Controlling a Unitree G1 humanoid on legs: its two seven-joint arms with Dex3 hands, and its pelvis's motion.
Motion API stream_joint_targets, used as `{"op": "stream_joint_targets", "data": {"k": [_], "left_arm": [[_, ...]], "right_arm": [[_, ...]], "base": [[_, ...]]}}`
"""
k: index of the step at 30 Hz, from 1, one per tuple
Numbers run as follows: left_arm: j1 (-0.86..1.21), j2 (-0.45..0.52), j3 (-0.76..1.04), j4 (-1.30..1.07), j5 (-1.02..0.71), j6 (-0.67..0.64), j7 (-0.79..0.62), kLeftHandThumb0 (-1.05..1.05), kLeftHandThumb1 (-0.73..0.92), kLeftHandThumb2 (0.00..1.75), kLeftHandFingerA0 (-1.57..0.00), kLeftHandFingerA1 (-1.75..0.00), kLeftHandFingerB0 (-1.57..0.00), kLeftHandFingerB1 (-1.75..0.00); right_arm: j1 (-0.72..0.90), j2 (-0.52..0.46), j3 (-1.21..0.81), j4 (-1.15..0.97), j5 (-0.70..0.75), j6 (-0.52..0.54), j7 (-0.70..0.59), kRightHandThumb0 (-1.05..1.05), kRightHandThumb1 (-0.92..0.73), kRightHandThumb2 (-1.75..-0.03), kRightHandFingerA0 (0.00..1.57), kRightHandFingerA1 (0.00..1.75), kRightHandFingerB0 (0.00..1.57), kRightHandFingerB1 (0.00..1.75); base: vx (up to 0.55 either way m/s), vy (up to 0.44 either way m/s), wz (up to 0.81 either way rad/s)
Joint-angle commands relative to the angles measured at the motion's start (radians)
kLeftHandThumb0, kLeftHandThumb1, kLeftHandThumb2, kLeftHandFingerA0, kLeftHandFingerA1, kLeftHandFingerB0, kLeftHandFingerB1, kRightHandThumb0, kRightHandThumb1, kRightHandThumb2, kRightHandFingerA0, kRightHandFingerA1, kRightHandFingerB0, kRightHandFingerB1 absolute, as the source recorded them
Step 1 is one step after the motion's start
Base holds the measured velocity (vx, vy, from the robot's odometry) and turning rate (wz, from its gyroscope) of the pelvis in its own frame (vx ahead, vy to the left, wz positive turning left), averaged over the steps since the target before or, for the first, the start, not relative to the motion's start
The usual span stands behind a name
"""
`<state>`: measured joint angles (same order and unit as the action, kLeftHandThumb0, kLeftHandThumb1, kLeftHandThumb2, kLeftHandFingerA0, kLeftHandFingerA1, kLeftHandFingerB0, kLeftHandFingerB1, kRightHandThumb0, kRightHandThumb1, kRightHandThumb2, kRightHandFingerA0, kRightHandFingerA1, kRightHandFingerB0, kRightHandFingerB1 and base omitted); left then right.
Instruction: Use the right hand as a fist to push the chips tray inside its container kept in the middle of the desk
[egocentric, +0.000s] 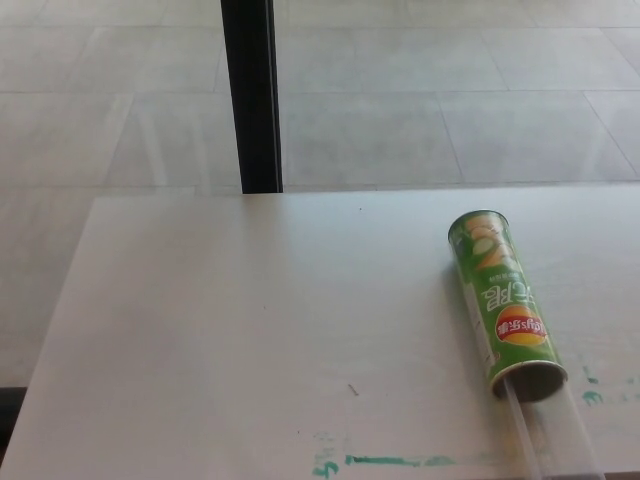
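a green chips container (504, 304) lay on its side at the right of the white counter (250, 330), its open mouth toward the near edge. a clear chips tray (552, 432) stuck out of that mouth — reaching the picture's bottom edge. neither robot hand showed, so their state could not be told. green smears (390, 461) marked the near edge.

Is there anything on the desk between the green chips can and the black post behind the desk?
No. In the head view, only bare white desk lies between the chips can and the black post.
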<state>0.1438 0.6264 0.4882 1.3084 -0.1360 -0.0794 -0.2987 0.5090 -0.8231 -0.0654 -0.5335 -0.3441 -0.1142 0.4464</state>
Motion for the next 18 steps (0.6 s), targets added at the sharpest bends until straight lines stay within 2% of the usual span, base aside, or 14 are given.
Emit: {"op": "stream_joint_targets", "data": {"k": [1,2,3,5,6,7,10,11,13,14,18], "left_arm": [[0.013,0.022,0.010,-0.008,-0.022,-0.041,-0.018,-0.66,0.80,0.64,-0.50,-0.55,-0.38,-0.41],[0.012,0.023,0.009,-0.008,-0.021,-0.038,-0.017,-0.66,0.80,0.63,-0.49,-0.54,-0.39,-0.41],[0.010,0.024,0.007,-0.007,-0.020,-0.032,-0.015,-0.65,0.80,0.63,-0.50,-0.52,-0.40,-0.41],[0.006,0.022,0.018,-0.003,-0.030,-0.024,-0.015,-0.63,0.79,0.63,-0.50,-0.52,-0.40,-0.42],[0.006,0.023,0.013,0.001,-0.024,-0.027,-0.013,-0.64,0.62,0.99,-0.42,-0.59,-0.31,-0.53],[0.009,0.024,-0.004,0.001,-0.006,-0.040,-0.008,-0.65,0.81,0.64,-0.48,-0.50,-0.37,-0.40],[0.017,0.021,0.013,0.002,-0.024,-0.028,-0.012,-0.66,0.79,0.63,-0.50,-0.53,-0.38,-0.41],[0.017,0.021,0.015,0.002,-0.025,-0.028,-0.009,-0.66,0.78,0.63,-0.50,-0.53,-0.39,-0.42],[0.010,0.023,0.019,0.004,-0.029,-0.014,-0.003,-0.66,0.78,0.63,-0.51,-0.52,-0.39,-0.41],[0.009,0.023,0.021,0.002,-0.032,-0.012,0.002,-0.65,0.77,0.63,-0.54,-0.59,-0.43,-0.43],[0.010,0.021,0.021,0.001,-0.032,-0.019,-0.015,-0.66,0.77,0.63,-0.49,-0.54,-0.41,-0.42]], "right_arm": [[-0.155,-0.037,0.099,0.097,-0.375,0.029,-0.049,-0.60,-0.79,-0.64,0.78,0.89,0.59,0.49],[-0.166,-0.035,0.106,0.101,-0.382,0.031,-0.049,-0.61,-0.80,-0.64,0.79,0.87,0.59,0.48],[-0.177,-0.031,0.116,0.106,-0.394,0.032,-0.052,-0.61,-0.78,-0.64,0.81,0.96,0.59,0.48],[-0.185,-0.021,0.124,0.114,-0.402,0.028,-0.066,-0.60,-0.78,-0.63,0.83,0.91,0.59,0.48],[-0.192,-0.019,0.130,0.114,-0.409,0.032,-0.064,-0.61,-0.79,-0.63,0.83,0.88,0.59,0.49],[-0.198,-0.016,0.134,0.108,-0.417,0.044,-0.056,-0.61,-0.80,-0.64,0.82,0.82,0.59,0.47],[-0.197,-0.008,0.137,0.108,-0.435,0.046,-0.071,-0.62,-0.79,-0.65,0.82,0.80,0.60,0.47],[-0.200,-0.003,0.139,0.104,-0.441,0.053,-0.073,-0.63,-0.79,-0.64,0.83,0.88,0.60,0.47],[-0.208,0.011,0.137,0.096,-0.463,0.065,-0.093,-0.65,-0.79,-0.64,0.81,0.93,0.61,0.47],[-0.214,0.024,0.140,0.090,-0.484,0.078,-0.104,-0.66,-0.80,-0.64,0.79,0.94,0.60,0.46],[-0.219,0.048,0.146,0.088,-0.510,0.093,-0.130,-0.66,-0.82,-0.64,0.81,0.98,0.59,0.46]], "base": [[0.00,0.000,0.00],[0.00,0.000,0.00],[0.00,0.000,0.00],[0.00,0.000,0.00],[0.00,0.000,0.00],[0.00,0.000,0.00],[0.00,0.000,0.00],[0.00,0.000,0.00],[0.00,0.000,0.00],[0.00,0.000,0.00],[0.00,0.000,0.00]]}}
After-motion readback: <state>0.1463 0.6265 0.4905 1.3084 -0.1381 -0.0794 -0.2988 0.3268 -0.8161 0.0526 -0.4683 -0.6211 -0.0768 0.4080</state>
